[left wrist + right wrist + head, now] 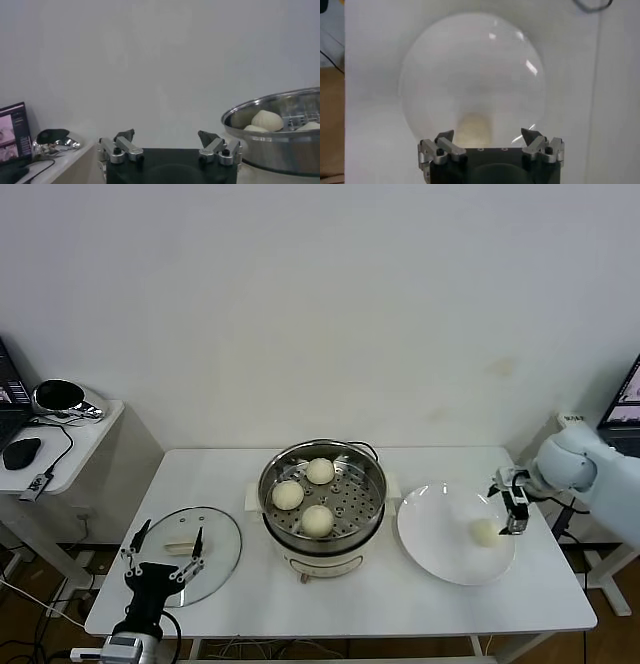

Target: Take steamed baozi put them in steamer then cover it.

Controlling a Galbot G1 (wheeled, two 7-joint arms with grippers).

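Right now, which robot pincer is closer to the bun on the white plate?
The right one. The right pincer hangs open just above the last bun on the plate. The left pincer is far across the table, over the glass lid.

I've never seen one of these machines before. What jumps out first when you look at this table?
The shiny steamer at the middle of the white table, with three baozi already on its tray. To its right a fourth bun lies on a white plate, with the open right gripper beside it. On the left lies the glass cover, the open left gripper over it.
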